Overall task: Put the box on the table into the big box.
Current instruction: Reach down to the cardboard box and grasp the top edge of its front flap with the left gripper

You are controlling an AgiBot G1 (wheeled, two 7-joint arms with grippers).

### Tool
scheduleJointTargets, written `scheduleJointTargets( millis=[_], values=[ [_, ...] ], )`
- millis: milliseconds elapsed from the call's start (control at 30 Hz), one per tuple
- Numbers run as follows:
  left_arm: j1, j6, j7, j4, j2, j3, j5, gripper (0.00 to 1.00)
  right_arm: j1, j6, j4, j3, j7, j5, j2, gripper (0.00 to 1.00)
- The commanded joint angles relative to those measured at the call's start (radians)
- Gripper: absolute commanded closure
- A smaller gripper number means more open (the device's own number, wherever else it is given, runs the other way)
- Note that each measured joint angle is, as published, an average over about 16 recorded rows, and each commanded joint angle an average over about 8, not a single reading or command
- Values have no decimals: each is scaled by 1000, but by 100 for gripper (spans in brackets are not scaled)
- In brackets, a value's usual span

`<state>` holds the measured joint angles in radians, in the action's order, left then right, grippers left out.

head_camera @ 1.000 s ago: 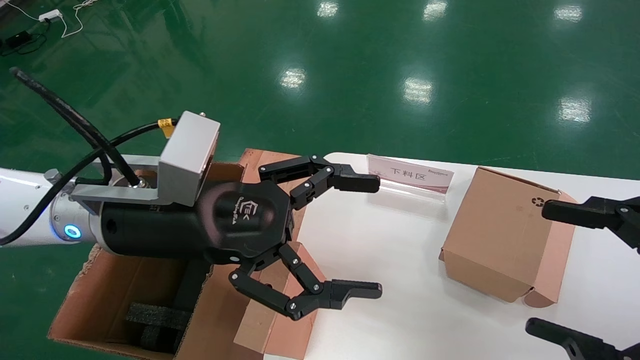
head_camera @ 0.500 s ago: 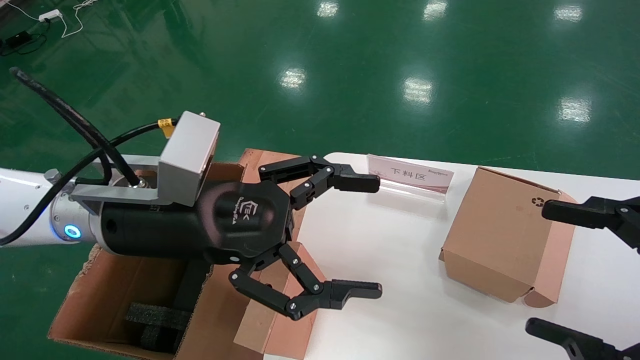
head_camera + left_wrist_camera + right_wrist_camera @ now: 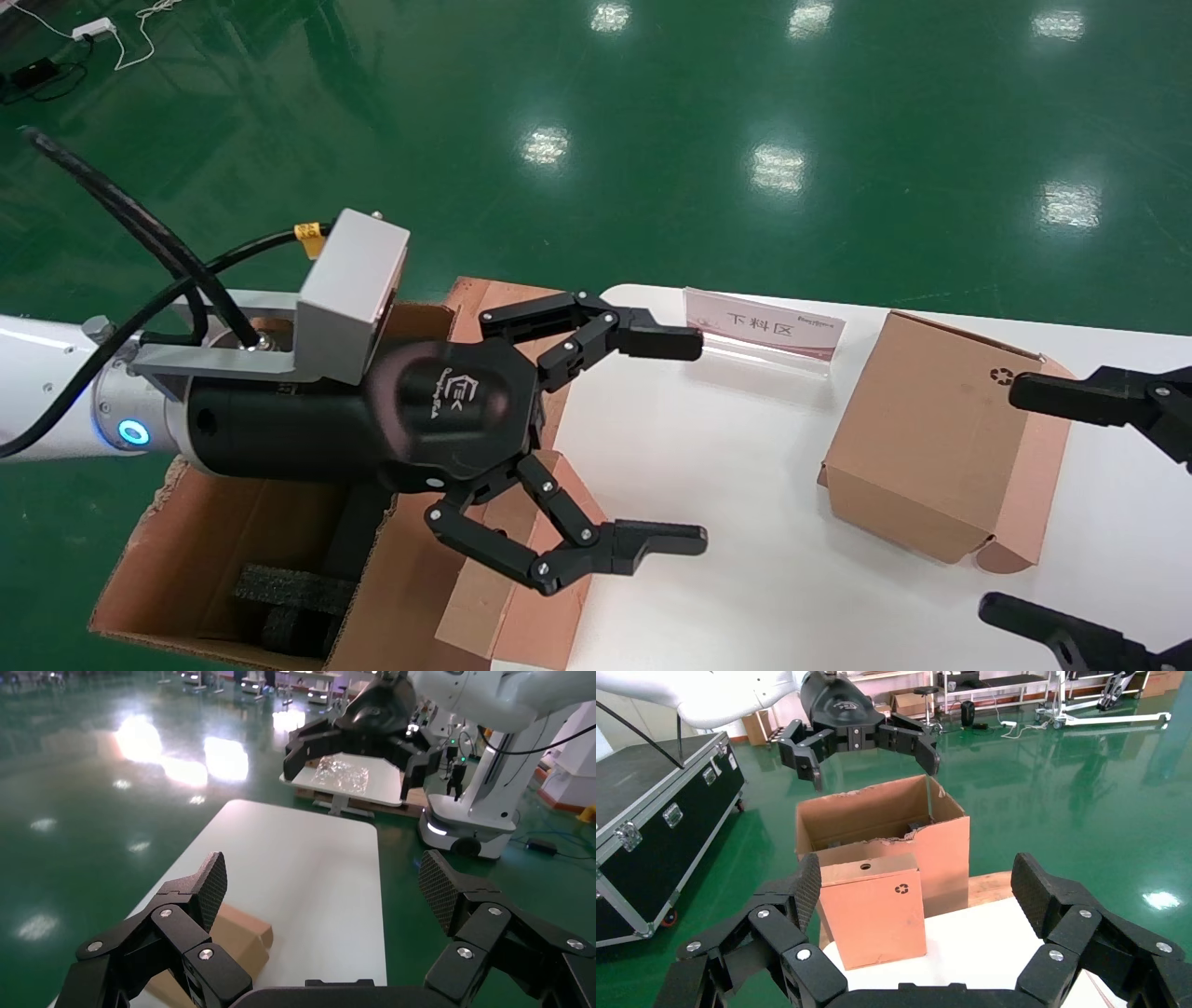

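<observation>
- The left end effector (image 3: 684, 438), fingers spread wide and holding nothing, hangs at centre-left of the head view, over the left edge of the white bench (image 3: 708, 485) and the rim of the big box (image 3: 223, 559).
- The right end effector (image 3: 1024, 503), also spread wide and empty, shows at the right edge of the frame, its upper finger (image 3: 1071, 393) just beside the box (image 3: 931, 438).
- The box stands on the bench at centre-right, a recycling mark on its broad face; the right wrist view shows a round hole in the narrow top side of another box.
- The big box sits at lower left, off the bench's end, ragged-edged, with black foam blocks (image 3: 279, 596) inside.
- A pink sign (image 3: 765, 328) stands at the bench's far edge.
</observation>
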<state>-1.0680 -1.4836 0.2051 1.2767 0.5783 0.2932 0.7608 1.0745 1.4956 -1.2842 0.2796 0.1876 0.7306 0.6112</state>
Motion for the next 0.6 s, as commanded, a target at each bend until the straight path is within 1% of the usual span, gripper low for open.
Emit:
scheduleJointTargets(
  millis=[33,167,300,467,600],
  values=[
    [5,3,2,-4,-7,2,5,0,0,0,0,0,0,0,0,0],
    [-2,21,34,-2,-48,25,55,0,0,0,0,0,0,0,0,0],
    [-26,50,83,11,-77,67,137,0,0,0,0,0,0,0,0,0],
    [-85,86,167,33,-102,143,265,0,0,0,0,0,0,0,0,0],
    [-154,97,256,62,-120,208,374,0,0,0,0,0,0,0,0,0]
  ],
)
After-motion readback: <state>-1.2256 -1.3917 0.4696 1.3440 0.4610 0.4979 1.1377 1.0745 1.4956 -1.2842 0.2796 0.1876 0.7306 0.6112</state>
